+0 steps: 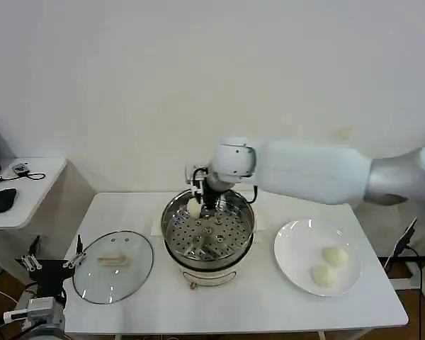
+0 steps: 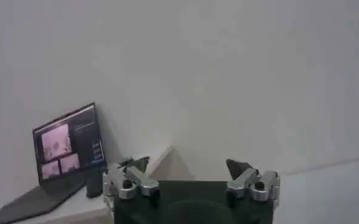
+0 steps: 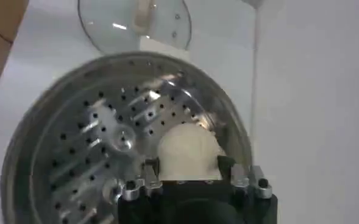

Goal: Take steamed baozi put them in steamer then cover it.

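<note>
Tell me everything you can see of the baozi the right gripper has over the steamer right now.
The baozi is a round, smooth, creamy-white dough bun, whole and unmarked. It sits between the jaws of the right gripper, which close on its sides. It is inside the steamer, at the far edge of the perforated steel tray, close to the shiny wall. Whether its underside already rests on the tray cannot be told.

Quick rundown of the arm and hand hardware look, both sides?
Right arm: bulky white padded-looking shell, silvery-grey section nearer the body, rounded white wrist joint. Right hand: black, with thin black cables at the wrist; the right wrist view shows a black body with silver finger mounts. Left hand: black body, silver metal knuckle blocks with bolts, dark pointed fingertips.
</note>
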